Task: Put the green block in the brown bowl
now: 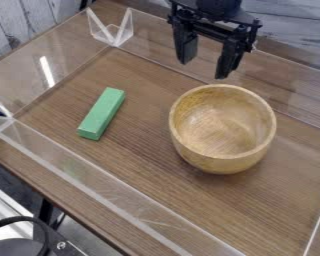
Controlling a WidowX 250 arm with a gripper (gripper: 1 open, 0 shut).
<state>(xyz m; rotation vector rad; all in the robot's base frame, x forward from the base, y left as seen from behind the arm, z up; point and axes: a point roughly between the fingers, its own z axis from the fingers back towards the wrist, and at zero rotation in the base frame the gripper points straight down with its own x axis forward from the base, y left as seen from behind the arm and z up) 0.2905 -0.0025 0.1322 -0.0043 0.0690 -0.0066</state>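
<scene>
The green block (103, 112) lies flat on the dark wooden table, left of centre, its long side running diagonally. The brown bowl (224, 128) stands upright to its right, round and light tan, with nothing inside. My gripper (208, 55) hangs above the table behind the bowl's far rim, black fingers pointing down. Its jaws are open, with nothing between them. The block is well off to the gripper's lower left.
Clear acrylic walls (69, 160) ring the table top, with a front wall running diagonally across the lower left. A small clear bracket (112, 28) stands at the back left corner. A black cable and dark mounting hardware show below the table.
</scene>
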